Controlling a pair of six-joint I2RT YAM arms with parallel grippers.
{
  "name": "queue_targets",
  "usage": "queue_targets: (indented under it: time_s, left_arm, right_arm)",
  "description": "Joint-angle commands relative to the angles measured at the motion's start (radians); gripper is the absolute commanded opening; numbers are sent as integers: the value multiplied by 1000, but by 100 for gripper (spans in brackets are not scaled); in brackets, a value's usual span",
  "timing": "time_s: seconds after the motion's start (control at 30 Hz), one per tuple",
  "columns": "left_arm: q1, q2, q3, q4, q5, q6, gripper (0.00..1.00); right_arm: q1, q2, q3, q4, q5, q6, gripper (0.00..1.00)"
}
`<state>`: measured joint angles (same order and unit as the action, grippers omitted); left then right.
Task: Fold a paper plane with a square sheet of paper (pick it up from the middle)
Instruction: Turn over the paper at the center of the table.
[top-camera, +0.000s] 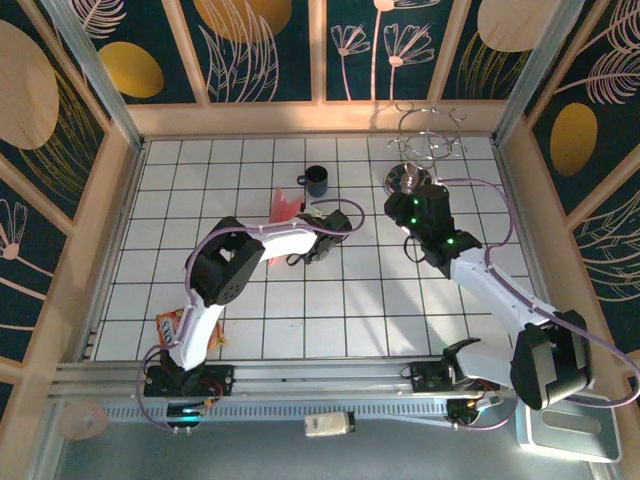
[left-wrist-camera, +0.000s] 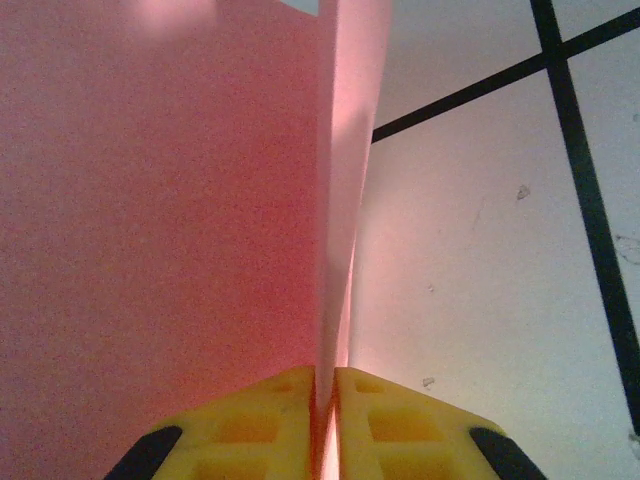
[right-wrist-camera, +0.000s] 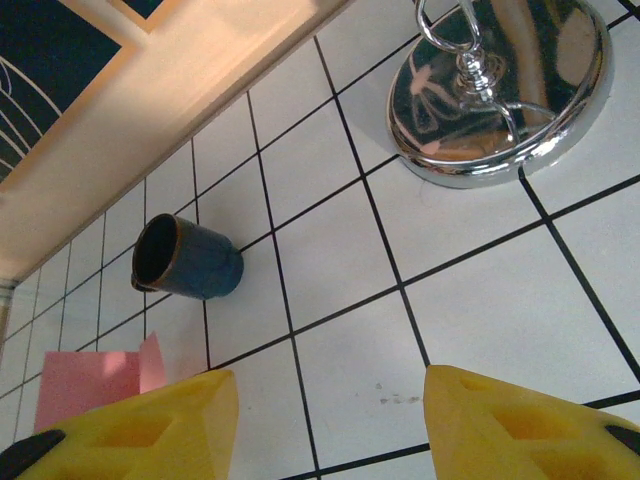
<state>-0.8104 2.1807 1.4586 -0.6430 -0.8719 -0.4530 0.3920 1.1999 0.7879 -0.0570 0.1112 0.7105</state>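
The pink-red paper plane stands up off the tiled table, held at its folded edge. In the left wrist view the paper spreads wide to the left, and a thin upright fold runs up from between the yellow fingertips. My left gripper is shut on that fold. The same paper peeks out at the lower left of the right wrist view. My right gripper hangs open over bare tiles near the stand, its yellow fingers wide apart with nothing between them.
A dark blue cup stands upright behind the paper, also seen as the cup. A chrome wire stand with a round base sits at the back right. An orange packet lies near the left arm's base. Wooden walls ring the table.
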Motion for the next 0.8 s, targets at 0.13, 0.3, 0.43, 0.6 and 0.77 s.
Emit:
queue_targets:
  time_s: [0.13,0.3,0.43,0.6,0.77]
  left_arm:
    - [-6,18,31,6,83,-37,21]
    - [-6,36,49,1,113,-53,21]
    - [-6,37,56,-1,125,-62,21]
    - [-6,25,66,4,175,-85,24]
    - [-8,29,76,7,233,-114,29]
  right_arm:
    - [-10,10,-12,9,-4,20,52]
    - [-11,15,-14,15,-10,26,52]
    - [-10,19,-12,18,-16,26,52]
    - [-13,25,-12,24,-16,32,52]
    - [-13,30,-10,30,-22,37,52]
